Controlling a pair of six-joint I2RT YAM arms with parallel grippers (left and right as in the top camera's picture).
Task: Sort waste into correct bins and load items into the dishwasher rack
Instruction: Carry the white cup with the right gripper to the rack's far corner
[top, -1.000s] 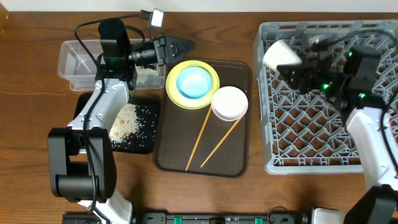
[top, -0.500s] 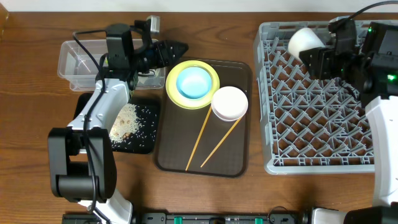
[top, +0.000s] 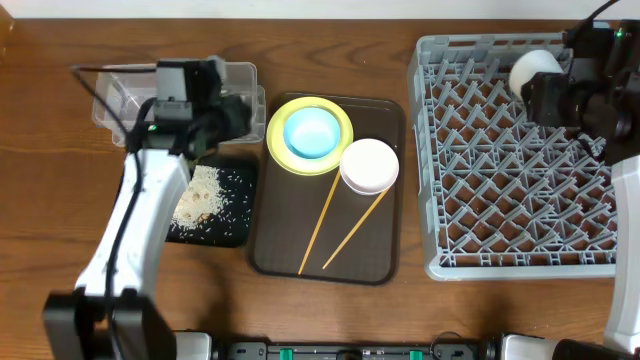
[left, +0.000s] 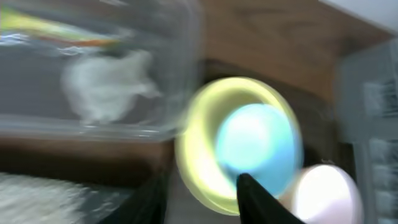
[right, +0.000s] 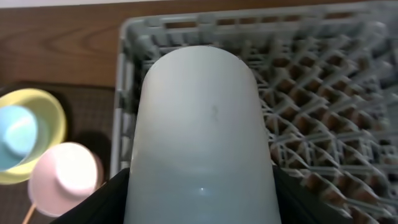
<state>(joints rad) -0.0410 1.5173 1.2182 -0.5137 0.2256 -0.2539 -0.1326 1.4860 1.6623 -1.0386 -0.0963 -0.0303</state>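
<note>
1. Overhead: your right end effector (top: 545, 90) holds the small pale cup (top: 532, 68) above the dishwasher rack (top: 425, 150), near its far edge. Your left end effector (top: 238, 108) hovers by the clear tub (top: 115, 95).
2. Left wrist: blurred; the fingers (left: 258, 196) stand apart and empty, with the yellow plate (left: 196, 143) beyond.
3. Right wrist: the cup sits clamped between the fingers, over the rack.

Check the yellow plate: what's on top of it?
A light-blue bowl sits upright in its middle and looks empty. The yellow plate shows only as a rim around it; the plate's centre under the bowl is covered.
</note>
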